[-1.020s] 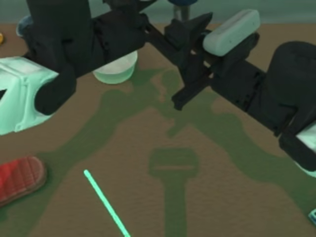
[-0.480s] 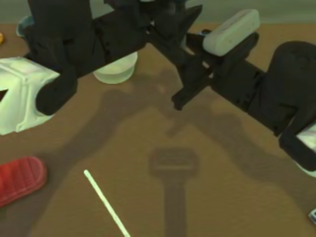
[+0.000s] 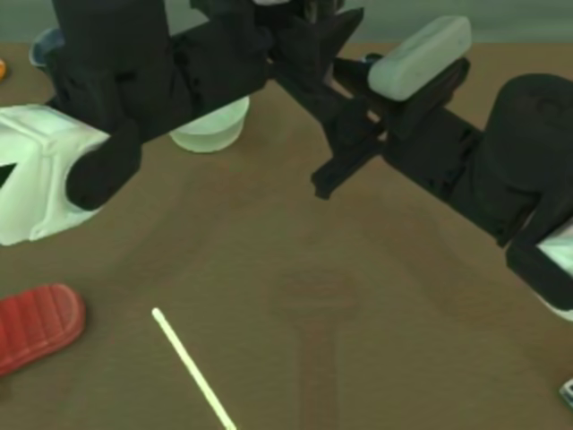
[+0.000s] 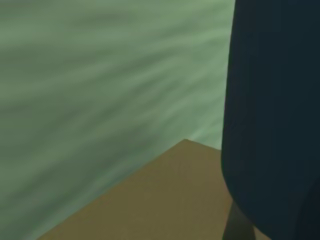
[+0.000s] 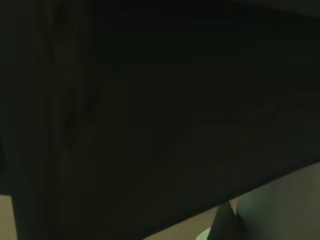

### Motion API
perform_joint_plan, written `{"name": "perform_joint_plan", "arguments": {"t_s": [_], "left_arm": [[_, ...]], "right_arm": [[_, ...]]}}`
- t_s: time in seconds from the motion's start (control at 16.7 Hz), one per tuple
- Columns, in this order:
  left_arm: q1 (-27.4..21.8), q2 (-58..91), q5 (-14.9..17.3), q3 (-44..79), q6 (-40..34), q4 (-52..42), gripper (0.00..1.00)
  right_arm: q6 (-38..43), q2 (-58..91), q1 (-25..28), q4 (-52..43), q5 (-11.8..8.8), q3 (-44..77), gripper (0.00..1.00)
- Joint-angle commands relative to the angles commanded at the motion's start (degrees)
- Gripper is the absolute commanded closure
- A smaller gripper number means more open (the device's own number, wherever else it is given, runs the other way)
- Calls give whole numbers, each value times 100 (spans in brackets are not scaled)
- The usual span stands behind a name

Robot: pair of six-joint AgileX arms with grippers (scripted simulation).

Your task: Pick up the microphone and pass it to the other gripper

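At far edge, hands (image 3: pixel 309 36) (apparently meeting)

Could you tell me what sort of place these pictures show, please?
Probably a simulated tabletop workspace for robot handling: a plain brown table before a flat green backdrop, two black arms reaching over it, and unrelated props scattered about, such as a red slipper-like thing, a thin white stick and a pale cup.

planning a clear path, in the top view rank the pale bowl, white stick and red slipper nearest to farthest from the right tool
From the right tool, meeting the left arm's at the table's far edge:
1. Pale bowl, to its left, partly under the left arm.
2. White stick, near edge, left of centre.
3. Red slipper, far left near edge.
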Motion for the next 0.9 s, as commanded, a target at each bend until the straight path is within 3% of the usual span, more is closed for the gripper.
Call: {"name": "perform_joint_plan", "arguments": {"t_s": [0.24,0.9], "left_arm": [[0,0,0,0,0,0,100],[0,0,0,0,0,0,100]], "right_arm": [[0,0,0,0,0,0,100],[0,0,0,0,0,0,17]]}}
